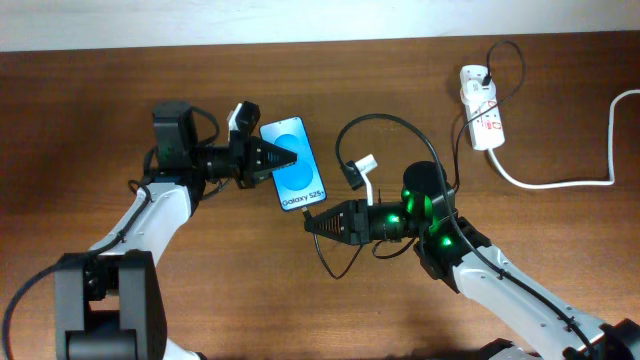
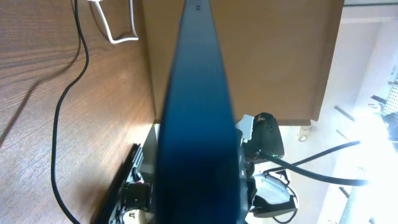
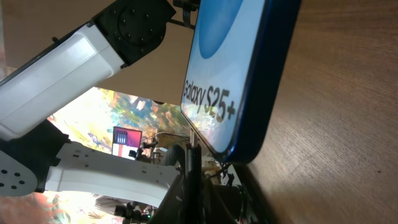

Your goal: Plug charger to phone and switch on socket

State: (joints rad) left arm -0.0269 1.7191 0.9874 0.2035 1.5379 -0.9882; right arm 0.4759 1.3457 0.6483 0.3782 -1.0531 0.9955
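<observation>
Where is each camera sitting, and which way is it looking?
Overhead: above the table, facing straight down; the left arm, the right arm, the phone, the charger and the socket show.
Left wrist: on the left arm, facing along the phone's edge held in the left gripper.
Right wrist: on the right arm, low over the table, facing the phone's Galaxy end; its dark fingers show below.
Shared: both wrist views show the phone, from opposite sides.

Dark lettering reading "Galaxy S25+" runs along one short end of the phone's (image 1: 300, 178) blue screen, legible overhead and larger in the right wrist view. Red marks on the socket (image 1: 484, 118) are too small to read.
</observation>
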